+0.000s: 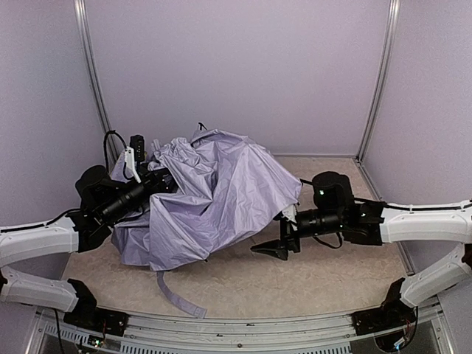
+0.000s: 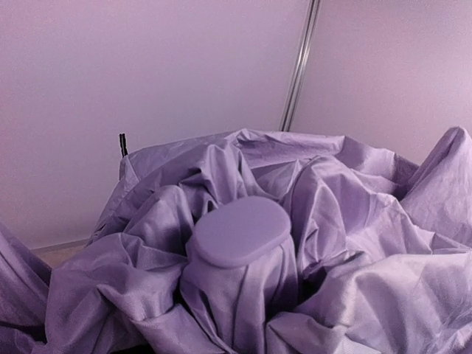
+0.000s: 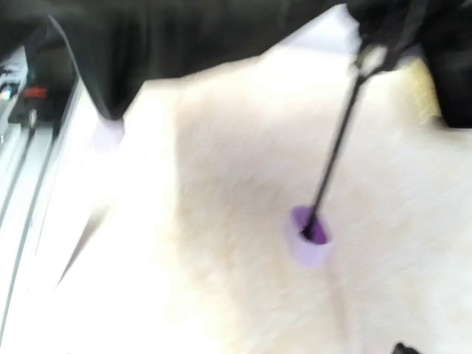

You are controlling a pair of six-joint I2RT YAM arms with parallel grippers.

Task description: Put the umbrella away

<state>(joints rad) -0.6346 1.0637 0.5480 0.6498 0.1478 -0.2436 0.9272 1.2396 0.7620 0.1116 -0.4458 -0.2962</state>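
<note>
Above the desk [image 1: 310, 284], left of centre, the umbrella [image 1: 214, 195] hangs in a loose, crumpled heap. Its canopy is ungathered and its strap [image 1: 177, 295] trails free, so most of the task seems left. The left gripper [image 1: 161, 181] is buried in the fabric's left side, and whether its fingers are spread or pinching cannot be told. The right gripper [image 1: 267, 247] hovers just beside the right edge, fingers spread and empty, with the blurred shaft [image 3: 335, 147] and handle [image 3: 308, 240] in its view.

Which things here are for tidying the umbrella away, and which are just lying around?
For the job: the umbrella, its strap, its thin black shaft and little handle, the right tool.
Just lying around: nothing that I can make out; the white piece and the black upright bit at the back left belong to my left gripper.
</note>
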